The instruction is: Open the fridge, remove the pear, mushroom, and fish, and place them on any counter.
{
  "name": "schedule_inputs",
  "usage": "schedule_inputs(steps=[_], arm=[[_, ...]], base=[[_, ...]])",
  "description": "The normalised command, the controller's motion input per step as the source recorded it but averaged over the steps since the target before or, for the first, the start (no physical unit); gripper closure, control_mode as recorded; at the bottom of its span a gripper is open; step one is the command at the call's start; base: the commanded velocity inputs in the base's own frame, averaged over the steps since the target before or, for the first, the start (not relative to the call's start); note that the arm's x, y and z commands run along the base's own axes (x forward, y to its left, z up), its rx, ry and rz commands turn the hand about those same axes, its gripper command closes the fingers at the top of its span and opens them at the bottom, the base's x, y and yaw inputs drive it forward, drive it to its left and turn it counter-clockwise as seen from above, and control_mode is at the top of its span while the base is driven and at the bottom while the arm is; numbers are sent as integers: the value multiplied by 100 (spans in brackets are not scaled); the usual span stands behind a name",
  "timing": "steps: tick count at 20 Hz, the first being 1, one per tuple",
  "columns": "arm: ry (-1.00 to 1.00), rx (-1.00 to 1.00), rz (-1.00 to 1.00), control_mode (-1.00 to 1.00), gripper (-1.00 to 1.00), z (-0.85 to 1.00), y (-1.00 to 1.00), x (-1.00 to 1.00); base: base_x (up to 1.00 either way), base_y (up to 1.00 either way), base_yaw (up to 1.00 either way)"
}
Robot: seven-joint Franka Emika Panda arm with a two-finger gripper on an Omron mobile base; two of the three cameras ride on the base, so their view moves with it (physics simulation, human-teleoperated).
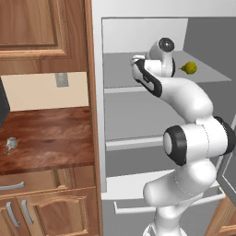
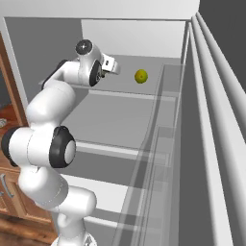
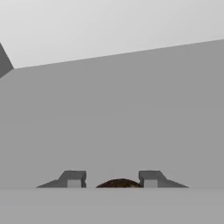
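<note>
The fridge (image 1: pixel 97 92) stands open, and my arm reaches onto its top shelf (image 2: pixel 120 96). In the hand view my gripper (image 3: pixel 112 179) straddles the mushroom (image 3: pixel 119 183), a dark brown cap low between the two fingertips. The right tip is at the cap and a sliver of gap shows on the left, so the jaws stand partly closed around it. The hand (image 2: pixel 110 64) is over the shelf's left part. The yellow-green pear (image 1: pixel 189 68) (image 2: pixel 141 76) lies on the same shelf, to the right of the hand. The small silvery fish (image 1: pixel 11 144) lies on the counter (image 1: pixel 50 133) at the left.
The fridge door (image 2: pixel 211 144) with its clear door bins stands swung out on the right. A wooden wall cabinet (image 1: pixel 41 27) hangs over the counter. Lower fridge shelves (image 1: pixel 133 115) are bare. Base cabinets with silver handles (image 1: pixel 11 186) sit under the counter.
</note>
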Motion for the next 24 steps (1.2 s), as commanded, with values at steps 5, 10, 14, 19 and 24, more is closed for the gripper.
schedule_inputs(steps=[5, 10, 14, 19, 24], arm=[[0, 0, 0, -100, 100, 0, 0, 0], [-7, -2, 0, -100, 100, 0, 3, -53], [-13, -4, 2, -100, 100, 2, 0, -96], [-4, -3, 7, -100, 100, 8, 8, -99], [5, 0, 16, -100, 100, 43, 13, -90]], base=[[0, 0, 0], [0, 0, 0], [0, 0, 0], [0, 0, 0], [0, 0, 0]])
